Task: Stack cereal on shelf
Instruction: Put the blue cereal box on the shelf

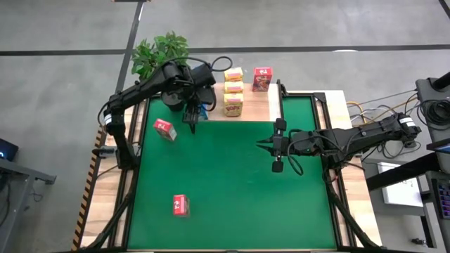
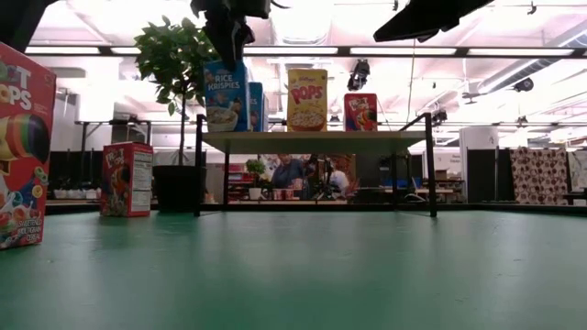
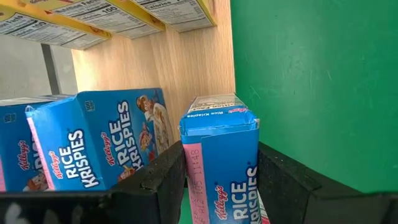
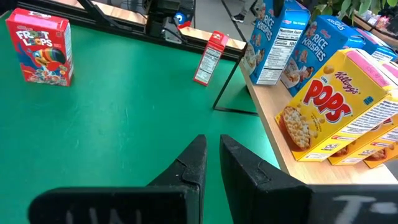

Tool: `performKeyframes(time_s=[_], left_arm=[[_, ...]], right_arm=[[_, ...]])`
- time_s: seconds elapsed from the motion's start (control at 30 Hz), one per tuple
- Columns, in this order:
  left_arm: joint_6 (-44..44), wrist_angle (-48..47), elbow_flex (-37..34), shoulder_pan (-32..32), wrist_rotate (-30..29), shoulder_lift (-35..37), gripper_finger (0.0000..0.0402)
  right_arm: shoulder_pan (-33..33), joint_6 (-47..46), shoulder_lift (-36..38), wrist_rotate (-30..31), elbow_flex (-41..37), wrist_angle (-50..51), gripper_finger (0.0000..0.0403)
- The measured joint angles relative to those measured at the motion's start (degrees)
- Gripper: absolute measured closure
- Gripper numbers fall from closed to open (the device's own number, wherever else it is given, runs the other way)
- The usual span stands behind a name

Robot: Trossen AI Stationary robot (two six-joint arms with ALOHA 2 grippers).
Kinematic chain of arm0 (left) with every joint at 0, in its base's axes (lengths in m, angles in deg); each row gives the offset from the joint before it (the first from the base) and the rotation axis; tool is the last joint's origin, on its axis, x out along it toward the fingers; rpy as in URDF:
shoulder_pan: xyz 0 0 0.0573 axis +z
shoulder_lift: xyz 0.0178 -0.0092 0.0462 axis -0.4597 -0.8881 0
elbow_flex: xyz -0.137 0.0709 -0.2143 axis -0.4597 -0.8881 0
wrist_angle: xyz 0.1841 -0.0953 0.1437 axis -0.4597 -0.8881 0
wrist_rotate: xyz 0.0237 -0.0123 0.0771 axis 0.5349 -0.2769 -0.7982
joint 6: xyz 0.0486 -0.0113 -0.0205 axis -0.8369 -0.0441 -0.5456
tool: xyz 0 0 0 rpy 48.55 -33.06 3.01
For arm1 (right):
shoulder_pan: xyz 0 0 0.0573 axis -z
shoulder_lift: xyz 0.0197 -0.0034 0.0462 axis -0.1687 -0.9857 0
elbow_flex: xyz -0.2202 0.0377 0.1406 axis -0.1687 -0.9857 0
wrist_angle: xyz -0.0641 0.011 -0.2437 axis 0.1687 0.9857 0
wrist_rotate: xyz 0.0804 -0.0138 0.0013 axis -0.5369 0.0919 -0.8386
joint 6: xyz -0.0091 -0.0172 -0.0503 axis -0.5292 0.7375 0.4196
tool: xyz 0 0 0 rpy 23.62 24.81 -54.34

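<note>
At the top centre of the overhead picture, the left gripper hangs over the near left end of the shelf, a pale wooden board on thin black legs. Its own wrist camera shows the two dark fingers pressed against both sides of a blue Rice Krispies box, so the pincer is partly spread and clamped on that box. Just beside it stand two more blue boxes on the wood. From table height, the held box shows at the left end of the board with its base at the board's level; whether it rests on the wood or sits just above it I cannot tell.

Farther along the shelf, the yellow Pops boxes sit in a row of three, and one red box stands toward the upper right of the board.

Right of centre in the overhead picture, the right gripper waits above the green mat with its fingers drawn nearly together and nothing between them.

Two red boxes remain off the shelf on the mat: one left of centre near the left arm's base, another at the lower left. A potted plant stands behind the shelf's left end.
</note>
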Motion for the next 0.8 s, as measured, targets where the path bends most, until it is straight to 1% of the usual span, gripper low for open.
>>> performKeyframes(time_s=[0.8], left_arm=[[0.91, 2.41, 0.0, 0.35, 0.25, -0.09, 0.024]], right_arm=[[0.0, 0.15, 0.0, 0.0, 0.0, 0.0, 0.0369]])
